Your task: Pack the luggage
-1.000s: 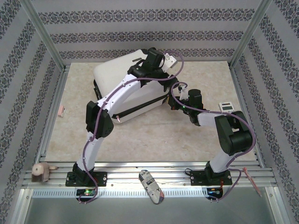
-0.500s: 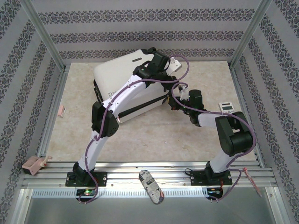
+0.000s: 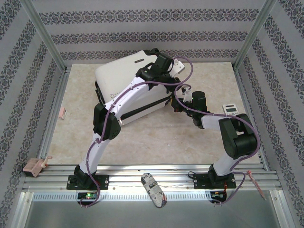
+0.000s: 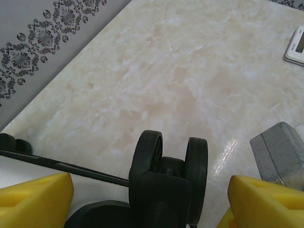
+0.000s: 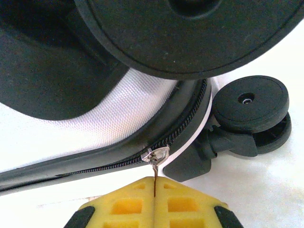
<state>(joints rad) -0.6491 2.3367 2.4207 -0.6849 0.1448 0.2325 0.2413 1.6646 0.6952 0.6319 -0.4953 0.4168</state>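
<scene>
The luggage point(image 3: 124, 80), a white hard-shell suitcase with a black zipper band, lies flat at the back of the table. My left gripper point(image 3: 165, 63) hangs over its near right corner. In the left wrist view it point(image 4: 151, 203) is open, its yellow fingertips point(image 4: 35, 199) wide on either side of a black double wheel point(image 4: 168, 161) without touching it. My right gripper point(image 3: 179, 102) is at the suitcase's near right corner. It point(image 5: 155, 187) is shut on the zipper pull point(image 5: 155, 173), which hangs from the metal slider point(image 5: 156, 155) on the zipper band beside another wheel point(image 5: 250, 103).
A small white device with a display point(image 3: 231, 109) lies right of the suitcase, also seen at the upper right point(image 4: 297, 45). A pink piece point(image 3: 62, 112) lies at the table's left edge, another pink thing point(image 3: 34, 166) on the front rail, and a patterned item point(image 3: 154, 189) at front centre.
My left gripper has moved down a little over the suitcase's near corner. The pink thing on the front left rail has moved slightly left. My right gripper has stayed put.
</scene>
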